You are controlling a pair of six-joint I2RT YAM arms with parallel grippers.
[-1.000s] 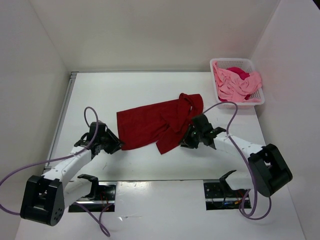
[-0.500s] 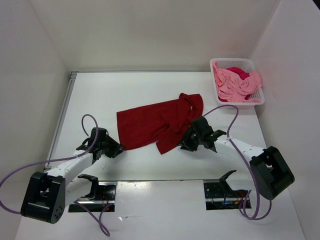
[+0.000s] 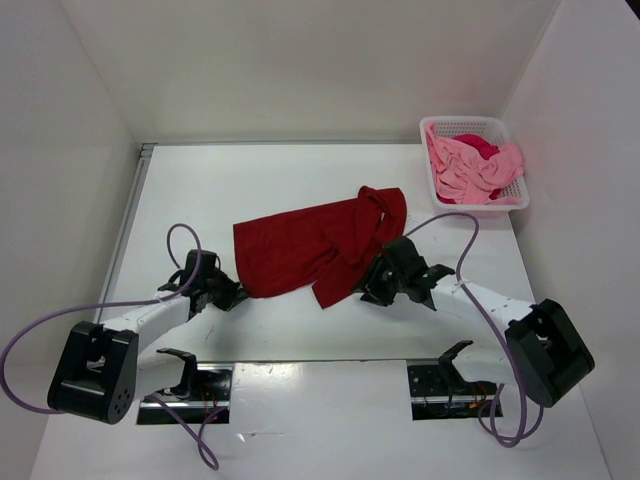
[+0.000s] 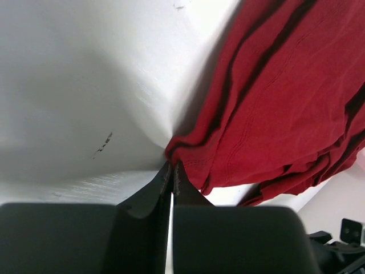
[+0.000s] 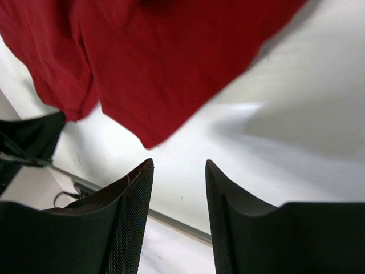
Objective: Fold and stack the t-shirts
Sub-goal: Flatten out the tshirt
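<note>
The left gripper [image 4: 172, 170] has just pressed shut at a corner of the dark red shirt [image 3: 305, 250], crumpled on the table [image 3: 200, 190]; whether it caught cloth is unclear. The right gripper [image 5: 178, 164] has spread wider, empty, so folding awaits its grip.

Left wrist view: ahead of the left gripper [image 4: 172, 166], the dark red shirt [image 4: 274, 103] runs off the top and right edges. Whether the closed tips catch its hem cannot be determined.

Right wrist view: beyond the right gripper [image 5: 178, 162], the shirt is cut off at the top edge.

Top view: well beyond the right gripper, in the basket [image 3: 470, 121], the light pink shirt [image 3: 470, 175] covers most of the magenta shirt [image 3: 480, 143].
</note>
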